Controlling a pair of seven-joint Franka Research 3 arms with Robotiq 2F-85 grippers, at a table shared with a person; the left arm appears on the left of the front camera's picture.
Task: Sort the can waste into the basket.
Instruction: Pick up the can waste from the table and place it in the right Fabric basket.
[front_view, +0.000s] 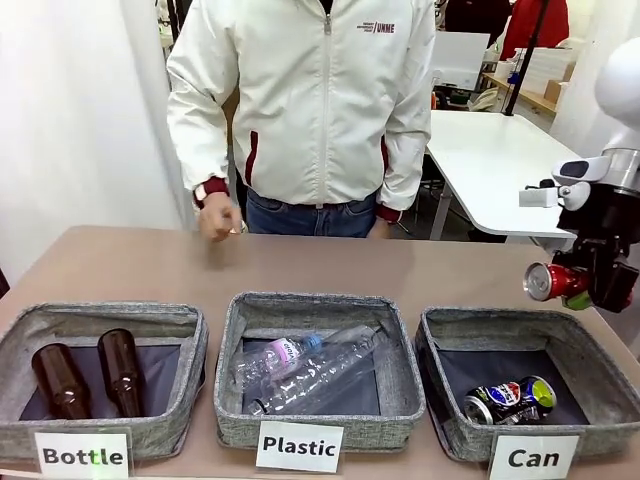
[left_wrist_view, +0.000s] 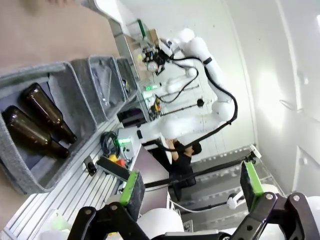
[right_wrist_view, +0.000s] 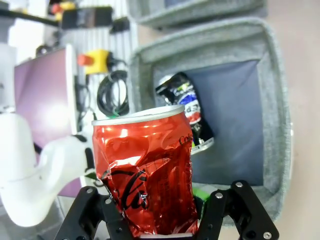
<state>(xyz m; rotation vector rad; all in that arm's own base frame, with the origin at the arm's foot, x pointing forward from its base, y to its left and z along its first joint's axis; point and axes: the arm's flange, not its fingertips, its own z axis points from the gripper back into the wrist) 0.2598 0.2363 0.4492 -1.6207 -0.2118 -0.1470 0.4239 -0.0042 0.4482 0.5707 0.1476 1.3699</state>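
My right gripper (front_view: 572, 285) is shut on a crushed red can (front_view: 553, 281), which hangs in the air just above the far right rim of the grey "Can" basket (front_view: 500, 322). A dark blue-black crushed can (front_view: 510, 398) lies in that basket's front part. Seen from the right wrist, the red can (right_wrist_view: 144, 172) stands between the gripper's black fingers (right_wrist_view: 92, 210); below it are the basket (right_wrist_view: 210, 37) and the dark can (right_wrist_view: 184, 106). My left gripper (left_wrist_view: 191, 182) is open and holds nothing, away from the baskets.
The "Plastic" basket (front_view: 320, 305) in the middle holds clear plastic bottles (front_view: 310, 370). The "Bottle" basket (front_view: 100, 315) on the left holds two brown glass bottles (front_view: 120, 372). A person stands at the far side, one hand (front_view: 218, 218) over the table.
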